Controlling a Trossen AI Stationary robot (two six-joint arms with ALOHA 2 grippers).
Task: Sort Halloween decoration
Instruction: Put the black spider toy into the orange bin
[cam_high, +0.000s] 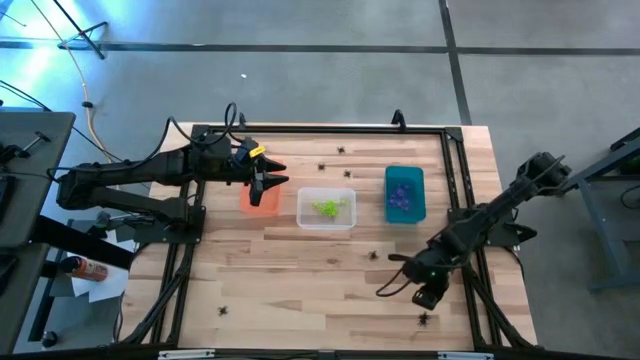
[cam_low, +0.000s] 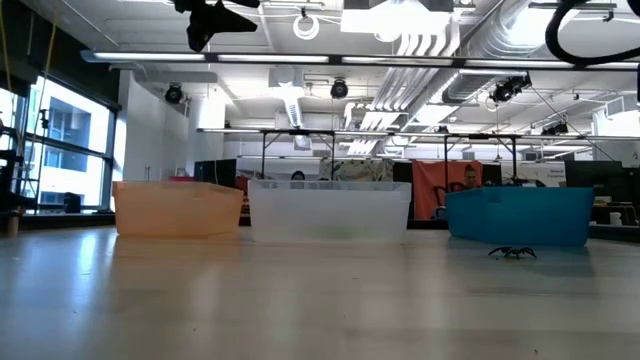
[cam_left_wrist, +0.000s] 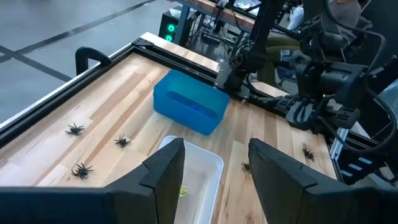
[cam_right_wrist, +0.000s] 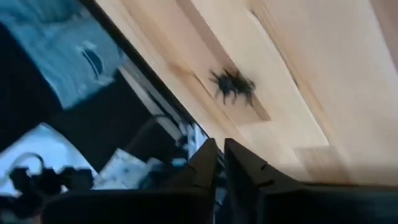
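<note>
Approaching a loose trinket is the step in hand: the right tool (cam_high: 428, 296), its two dark fingers nearly together with a thin gap and nothing between them, hangs over the near right corner of the pale wooden desk (cam_high: 300, 270). Just beside it lies a small black spidery plastic trinket (cam_high: 424, 319), the same one that the right wrist view shows ahead of the fingertips (cam_right_wrist: 234, 85), near the desk's dark edge rail; whether the tool is low enough to reach it is hard to judge from these views. The next move calls for the fingers to part, straddle this trinket, then close on it.

Other black trinkets lie scattered: one toward the near left (cam_high: 222, 311), one near the desk's middle (cam_high: 374, 256), and several beyond the bins near the far edge (cam_high: 342, 150).

Across the middle stand three rectangular plastic bins: an orange bin (cam_high: 258, 200), a clear bin (cam_high: 326, 208) holding lime green trinkets (cam_high: 328, 207), and a teal bin (cam_high: 405, 194) holding purple trinkets (cam_high: 402, 196).

Over the orange bin waits the left tool (cam_high: 275, 180), fingers apart and empty.
</note>
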